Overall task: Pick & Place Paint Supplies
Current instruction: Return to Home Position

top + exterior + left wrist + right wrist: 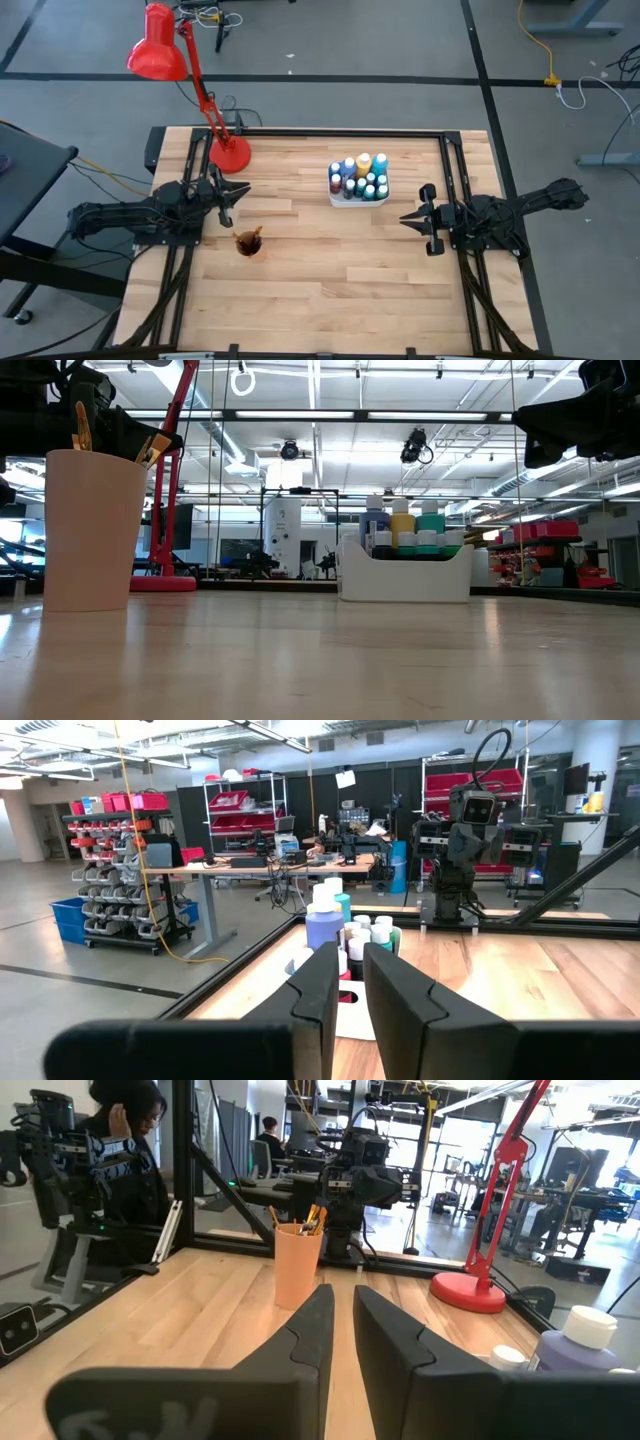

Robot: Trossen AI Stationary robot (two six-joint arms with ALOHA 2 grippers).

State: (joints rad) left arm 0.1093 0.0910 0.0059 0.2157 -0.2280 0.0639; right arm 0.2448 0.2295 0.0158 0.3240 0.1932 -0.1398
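Several small paint bottles, blue, yellow and teal, some white-capped, stand upright in a white tray at the table's far middle. The bottles rise above the tray's wall. Thin brushes stick up out of an orange cup on the table left of centre. My left gripper hovers level by the left edge, slightly open and empty, pointing toward the tray. My right gripper hovers level by the right edge, slightly open and empty, pointing toward the cup.
A red desk lamp stands with its base at the far left of the table, its arm leaning out past the far edge. A black frame borders the wooden top. Beyond the table, a person sits in the room.
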